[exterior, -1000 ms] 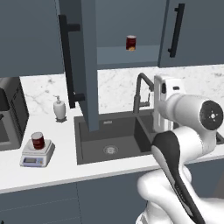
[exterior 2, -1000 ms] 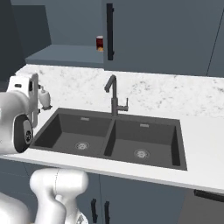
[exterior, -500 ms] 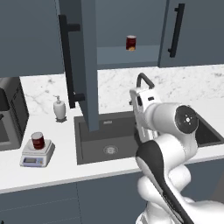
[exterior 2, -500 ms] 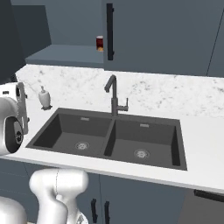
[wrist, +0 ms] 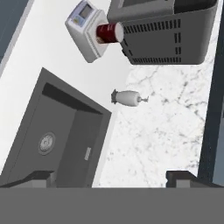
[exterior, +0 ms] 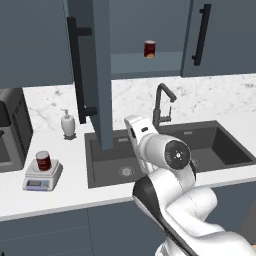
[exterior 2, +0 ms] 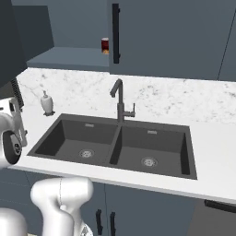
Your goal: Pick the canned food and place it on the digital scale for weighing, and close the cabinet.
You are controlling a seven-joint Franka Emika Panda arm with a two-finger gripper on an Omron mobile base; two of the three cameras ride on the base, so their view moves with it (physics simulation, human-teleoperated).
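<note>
The can (exterior: pixel 43 160) stands on the scale (exterior: pixel 42 176) for weighing, so the gripper (wrist: pixel 111 177), fingers apart and holding nothing, hangs over the sink (exterior: pixel 107 160) near the cabinet's (exterior: pixel 95 70) open door, which is not yet shut.

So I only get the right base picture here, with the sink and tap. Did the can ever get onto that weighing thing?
Observer: Yes. In the left base view the canned food stands upright on the digital scale, left of the sink.
Operator: And what is that dark edge at my upper left?
Observer: The cabinet door, swung wide open over the counter, so that part is not done.
Operator: Is the claw holding anything?
Observer: No. In the hand view the gripper is open and empty, looking at the soap dispenser.
</note>
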